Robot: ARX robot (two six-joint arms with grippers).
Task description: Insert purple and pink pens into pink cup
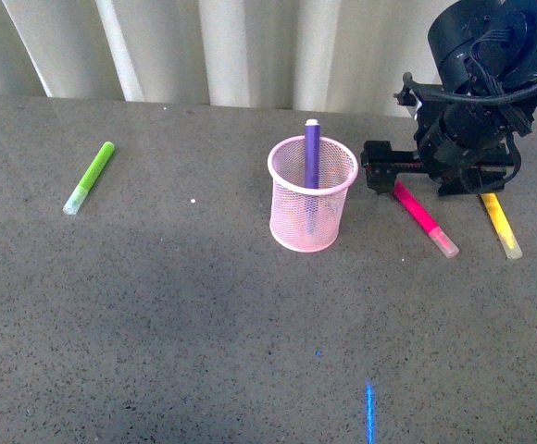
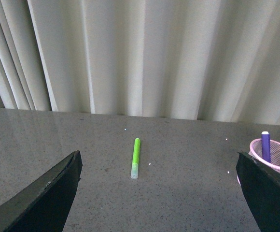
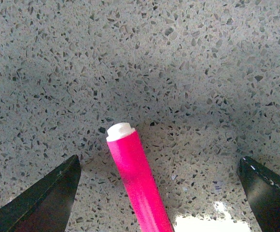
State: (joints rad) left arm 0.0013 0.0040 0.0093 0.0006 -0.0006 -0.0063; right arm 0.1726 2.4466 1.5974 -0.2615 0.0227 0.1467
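Note:
The pink cup (image 1: 311, 197) stands mid-table with the purple pen (image 1: 311, 154) upright inside it; both also show in the left wrist view, cup (image 2: 277, 153) and purple pen (image 2: 265, 146). The pink pen (image 1: 423, 217) lies flat on the table to the cup's right. My right gripper (image 1: 377, 166) hangs open just over the pen's far end. In the right wrist view the pink pen (image 3: 137, 181) lies between the wide-apart fingers of the right gripper (image 3: 161, 195), untouched. My left gripper (image 2: 164, 193) is open and holds nothing.
A lime-green marker (image 1: 90, 177) lies at the far left, also seen as the green marker (image 2: 135, 157) in the left wrist view. A yellow marker (image 1: 500, 225) lies right of the pink pen, partly under the right arm. Curtains back the table's far edge.

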